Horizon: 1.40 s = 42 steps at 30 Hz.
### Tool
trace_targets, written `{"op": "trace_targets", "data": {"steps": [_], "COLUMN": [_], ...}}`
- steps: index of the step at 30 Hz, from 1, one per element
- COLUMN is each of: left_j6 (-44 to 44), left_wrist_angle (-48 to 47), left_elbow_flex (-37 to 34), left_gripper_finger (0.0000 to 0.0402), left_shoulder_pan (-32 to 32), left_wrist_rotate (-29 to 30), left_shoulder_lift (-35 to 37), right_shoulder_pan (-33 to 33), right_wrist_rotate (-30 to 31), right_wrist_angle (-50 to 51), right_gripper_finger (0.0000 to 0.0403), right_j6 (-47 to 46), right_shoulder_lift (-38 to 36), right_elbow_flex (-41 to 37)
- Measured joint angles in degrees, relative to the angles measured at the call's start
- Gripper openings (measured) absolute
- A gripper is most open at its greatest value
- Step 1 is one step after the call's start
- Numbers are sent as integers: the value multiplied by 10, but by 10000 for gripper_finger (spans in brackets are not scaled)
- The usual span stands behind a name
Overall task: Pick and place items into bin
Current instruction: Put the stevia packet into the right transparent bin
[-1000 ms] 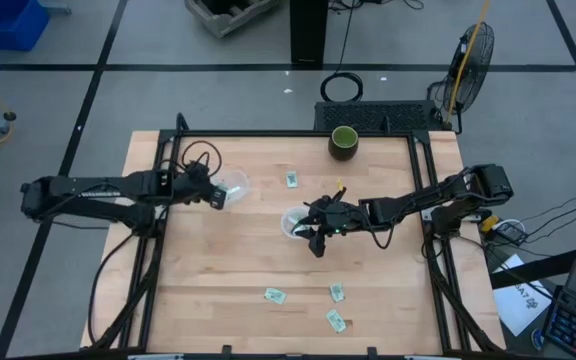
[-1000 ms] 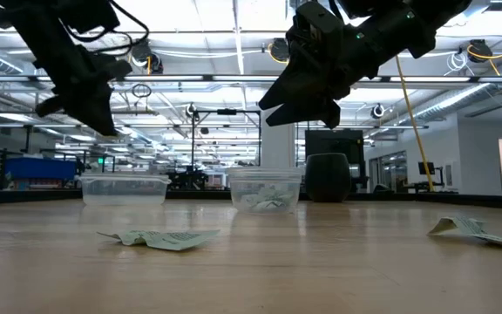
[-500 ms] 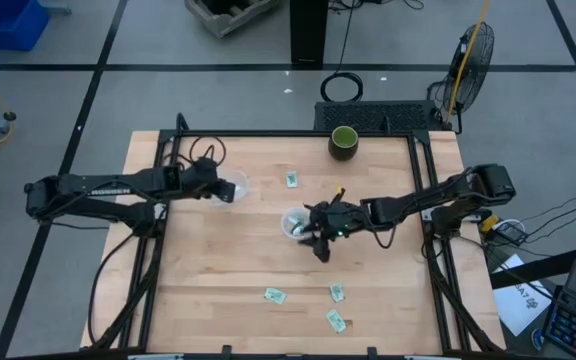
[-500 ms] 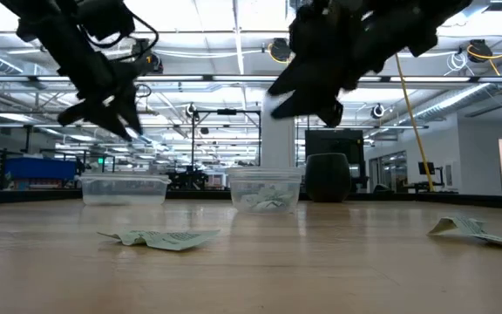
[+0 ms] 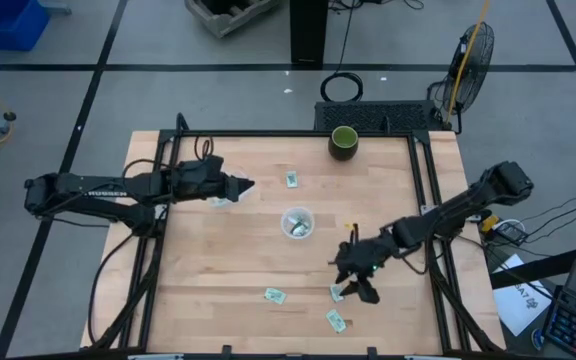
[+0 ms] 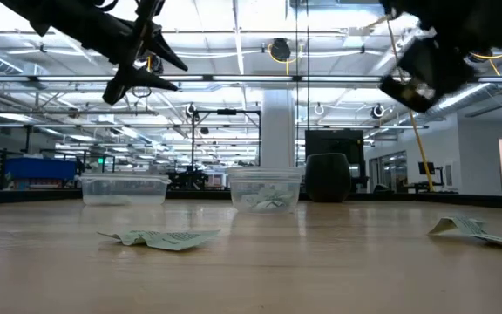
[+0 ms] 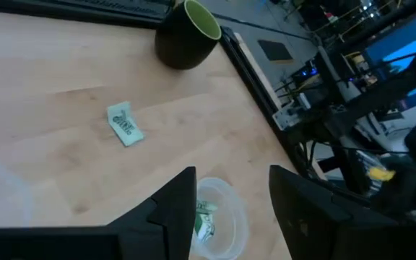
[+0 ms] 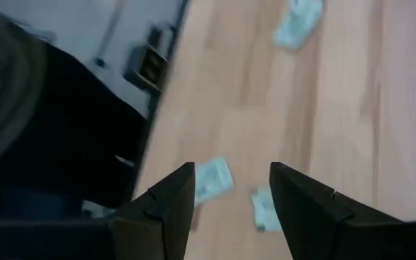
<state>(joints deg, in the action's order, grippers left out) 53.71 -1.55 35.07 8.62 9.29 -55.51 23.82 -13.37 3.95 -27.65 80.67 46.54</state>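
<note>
The bin, a clear cup (image 5: 297,222) at the table's middle, has several light green packets in it. My left gripper (image 5: 247,185) hovers open to its left, above the table; the left wrist view shows the cup (image 7: 215,217) between its fingers, farther off. One packet (image 5: 292,179) lies flat beyond the cup. Three more packets lie near the front edge (image 5: 274,295) (image 5: 337,292) (image 5: 336,321). My right gripper (image 5: 358,287) hangs open above these; two packets (image 8: 212,180) (image 8: 266,209) show between its fingers, well below them.
A second clear cup (image 6: 125,187) stands at the left, under my left arm. A dark green mug (image 5: 343,141) stands at the far edge. Bare wood lies at the near left and right of the middle cup. A black frame runs along the table's sides.
My right gripper has left the place above the middle cup and swung fast toward the table's near edge, stopping over the near packets. My left gripper has moved right from above the left cup toward the middle cup, risen, and opened.
</note>
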Motion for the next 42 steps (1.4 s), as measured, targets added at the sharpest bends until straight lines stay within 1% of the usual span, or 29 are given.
{"op": "trace_targets", "data": {"steps": [3,6,9,10,14,17,21,23,27,31,38,42], "left_j6": [0,0,0,-1,-11,-4,-2,-8,-10,-9,-6,-6], "left_wrist_angle": [0,0,-1,-1,-1,-4,-4,-4,-4,-4,-3,-3], "left_elbow_flex": [0,0,0,0,0,0,0,0,0,0,0,0], "left_gripper_finger": [180,180,180,180,180,180,180,180,180,180,179,179], "left_shoulder_pan": [-2,-4,-4,-6,-12,-15,-23,-29,-33,-33,-33,-33], "left_wrist_rotate": [2,2,3,5,12,13,13,13,23,28,28,28], "left_shoulder_lift": [0,0,0,0,0,0,0,0,0,0,0,0], "right_shoulder_pan": [13,12,10,11,24,33,39,38,44,44,44,48], "right_wrist_rotate": [42,82,102,102,71,81,133,146,147,137,134,140], "right_wrist_angle": [14,3,3,-5,-42,-72,-70,-81,-109,-116,-112,-91], "right_gripper_finger": [190,212,231,235,242,242,242,242,239,224,198,183], "right_j6": [-18,-32,-11,1,29,35,35,41,62,64,80,96], "right_shoulder_lift": [13,22,39,47,78,94,107,114,132,147,155,156], "right_elbow_flex": [-19,-31,-40,-41,-42,-42,-42,-42,-42,-42,-41,-43]}}
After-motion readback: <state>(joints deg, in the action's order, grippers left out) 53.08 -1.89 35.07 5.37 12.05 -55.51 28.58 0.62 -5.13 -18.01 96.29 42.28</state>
